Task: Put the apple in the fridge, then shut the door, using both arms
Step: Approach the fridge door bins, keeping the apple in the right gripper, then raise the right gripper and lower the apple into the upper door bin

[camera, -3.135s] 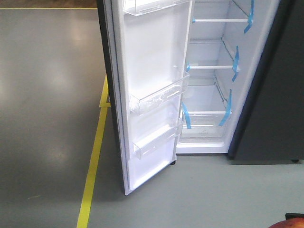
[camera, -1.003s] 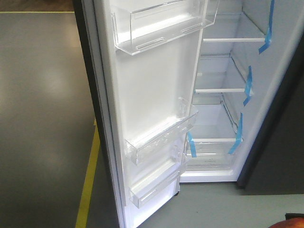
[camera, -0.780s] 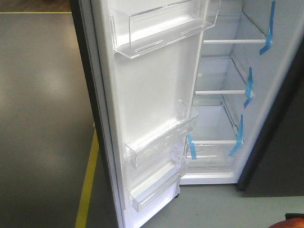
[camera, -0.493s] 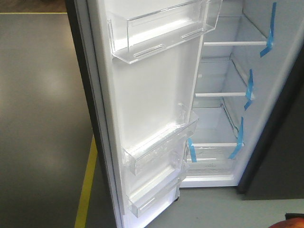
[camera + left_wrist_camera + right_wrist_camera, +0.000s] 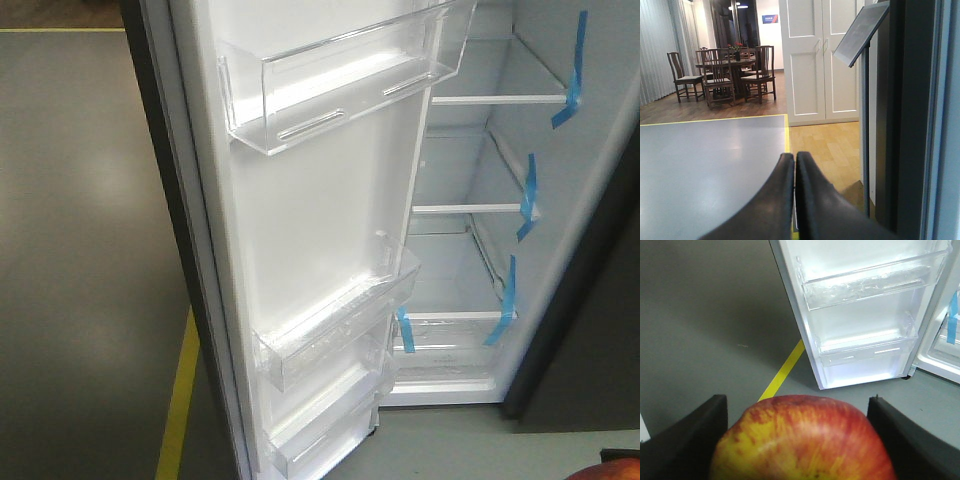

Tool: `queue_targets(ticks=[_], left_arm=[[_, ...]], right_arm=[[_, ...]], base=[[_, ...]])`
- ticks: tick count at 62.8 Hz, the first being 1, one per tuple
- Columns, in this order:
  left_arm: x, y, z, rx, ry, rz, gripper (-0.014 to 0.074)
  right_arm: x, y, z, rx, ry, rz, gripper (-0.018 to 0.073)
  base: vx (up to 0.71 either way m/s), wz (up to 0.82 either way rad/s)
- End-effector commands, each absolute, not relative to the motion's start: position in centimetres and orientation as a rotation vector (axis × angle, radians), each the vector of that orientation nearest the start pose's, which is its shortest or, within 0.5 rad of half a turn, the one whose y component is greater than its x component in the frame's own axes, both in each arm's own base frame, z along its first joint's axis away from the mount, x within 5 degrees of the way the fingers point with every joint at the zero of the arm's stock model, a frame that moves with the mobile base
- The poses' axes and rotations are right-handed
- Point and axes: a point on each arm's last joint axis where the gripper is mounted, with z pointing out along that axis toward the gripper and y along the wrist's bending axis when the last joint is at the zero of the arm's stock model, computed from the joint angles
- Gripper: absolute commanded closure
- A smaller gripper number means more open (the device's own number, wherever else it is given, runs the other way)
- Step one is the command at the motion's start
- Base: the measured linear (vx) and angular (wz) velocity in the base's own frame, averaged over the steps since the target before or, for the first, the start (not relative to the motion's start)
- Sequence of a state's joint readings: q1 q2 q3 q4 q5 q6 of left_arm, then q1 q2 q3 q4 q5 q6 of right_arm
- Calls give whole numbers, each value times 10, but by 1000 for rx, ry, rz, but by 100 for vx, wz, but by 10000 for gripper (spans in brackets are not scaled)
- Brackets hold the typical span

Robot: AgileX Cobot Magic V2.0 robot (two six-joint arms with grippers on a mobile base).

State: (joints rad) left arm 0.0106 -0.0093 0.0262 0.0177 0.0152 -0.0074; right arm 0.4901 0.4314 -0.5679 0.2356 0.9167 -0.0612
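Note:
The fridge (image 5: 470, 250) stands open, white inside with glass shelves and blue tape strips. Its door (image 5: 310, 230) swings out toward me, white inside with clear bins; it also shows in the right wrist view (image 5: 860, 315). My right gripper (image 5: 797, 440) is shut on the red-and-yellow apple (image 5: 800, 440), low and in front of the door's foot; a sliver of the apple (image 5: 610, 472) shows at the front view's bottom right corner. My left gripper (image 5: 794, 159) is shut and empty, beside the fridge's dark outer side (image 5: 910, 120).
A yellow floor line (image 5: 178, 400) runs along the grey floor left of the door. In the left wrist view a white panelled cabinet (image 5: 820, 60), a slanted sign stand (image 5: 862, 30) and a dining table with chairs (image 5: 725, 70) stand further off.
The fridge and door have grown larger and shifted down in the front view, as the base has come closer. The apple stays held at the bottom right.

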Motion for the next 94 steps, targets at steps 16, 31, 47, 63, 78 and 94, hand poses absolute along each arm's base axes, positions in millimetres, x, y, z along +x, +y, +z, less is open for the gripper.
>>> queue_targets(ticks=[16, 31, 47, 63, 78, 94], left_arm=[[59, 1, 201, -9, 1489, 7, 603], [59, 1, 201, -9, 1489, 7, 603], [59, 1, 201, -9, 1489, 7, 603], [59, 1, 201, -9, 1489, 7, 603], [59, 1, 201, -9, 1489, 7, 603], [59, 1, 201, -9, 1489, 7, 603]], right_arm=[[56, 49, 310, -532, 2136, 539, 211], [56, 49, 310, -532, 2136, 539, 211], [56, 49, 310, -532, 2136, 539, 211], [56, 49, 310, -532, 2136, 539, 211], [56, 49, 310, -532, 2136, 539, 211], [56, 49, 310, -532, 2136, 539, 211]], base=[[7, -1], [6, -1], [6, -1], [4, -2], [0, 0], [0, 0]])
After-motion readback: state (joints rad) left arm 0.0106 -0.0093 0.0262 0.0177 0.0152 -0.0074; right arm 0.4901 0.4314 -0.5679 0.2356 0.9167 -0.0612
